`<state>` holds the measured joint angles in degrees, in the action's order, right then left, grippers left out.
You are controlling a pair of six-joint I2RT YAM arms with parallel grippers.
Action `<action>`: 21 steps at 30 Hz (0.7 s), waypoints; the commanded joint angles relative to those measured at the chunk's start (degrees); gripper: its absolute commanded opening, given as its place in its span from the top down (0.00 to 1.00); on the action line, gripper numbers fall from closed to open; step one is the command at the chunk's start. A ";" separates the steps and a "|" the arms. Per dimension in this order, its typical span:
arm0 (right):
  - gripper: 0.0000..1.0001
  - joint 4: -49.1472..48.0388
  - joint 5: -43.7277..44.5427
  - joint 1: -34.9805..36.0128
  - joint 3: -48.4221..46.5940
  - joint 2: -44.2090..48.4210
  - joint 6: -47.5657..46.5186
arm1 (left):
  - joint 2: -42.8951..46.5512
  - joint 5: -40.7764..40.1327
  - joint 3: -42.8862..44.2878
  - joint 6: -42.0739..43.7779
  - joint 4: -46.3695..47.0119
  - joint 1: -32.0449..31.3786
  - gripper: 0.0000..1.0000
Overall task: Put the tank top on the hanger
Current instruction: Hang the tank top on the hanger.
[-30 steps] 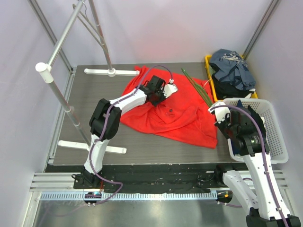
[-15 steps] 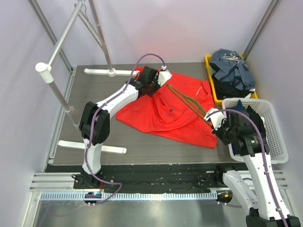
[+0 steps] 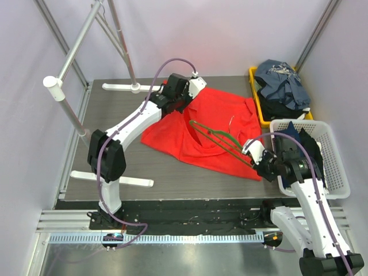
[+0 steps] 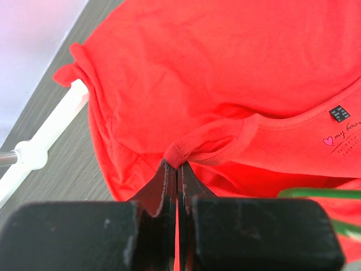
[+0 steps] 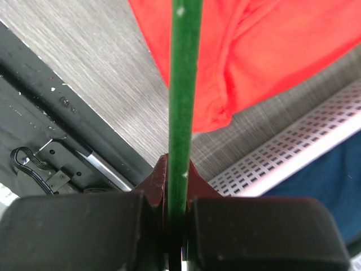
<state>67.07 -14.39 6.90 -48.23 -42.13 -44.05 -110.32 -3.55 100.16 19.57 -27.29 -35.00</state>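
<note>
The red tank top lies spread on the dark table. My left gripper is at its back left part, shut on a bunched strap edge and lifting that fold off the cloth below. The thin green hanger lies slanted across the tank top's middle, its far end at the dark opening in the fabric. My right gripper is shut on the hanger's near right end, and its green rod runs straight up between the jaws. The hanger's hook is visible against the tank top.
A yellow bin holding dark blue clothes stands at the back right. A white slotted basket sits just right of my right arm. A metal clothes rack with white feet fills the left side.
My left gripper has drawn the strap toward the back left, spreading the tank top. My right gripper has swung the hanger left and nearer, from the tank top's back right part onto its middle.
</note>
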 commanded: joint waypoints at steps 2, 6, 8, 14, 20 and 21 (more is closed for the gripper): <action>0.99 -5.80 -3.10 -0.30 -0.38 -2.68 -1.47 | 5.99 0.91 2.23 -1.38 -1.36 -0.06 1.00; 0.99 -8.62 -3.80 -0.22 -0.99 -4.18 -1.12 | 7.84 1.88 2.23 -1.91 -2.77 -0.15 1.00; 0.99 -10.37 -3.98 -0.22 -1.34 -4.45 -0.86 | 8.89 2.32 1.97 -1.99 -3.38 -0.50 1.00; 0.99 -12.83 -5.29 -0.22 -2.84 -7.26 -0.68 | 10.83 2.94 1.62 -2.08 -5.32 -1.56 1.00; 0.99 -15.47 -7.05 -0.22 -3.19 -9.11 0.11 | 11.88 3.02 1.70 -2.52 -6.11 -2.70 1.00; 0.99 -15.74 -7.23 -0.22 -3.19 -9.11 0.28 | 11.97 3.11 1.79 -2.52 -6.28 -2.96 1.00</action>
<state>56.38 -18.50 6.90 -48.51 -51.13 -44.62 -101.38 -1.39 100.18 18.11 -33.28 -37.19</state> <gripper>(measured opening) 0.070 0.020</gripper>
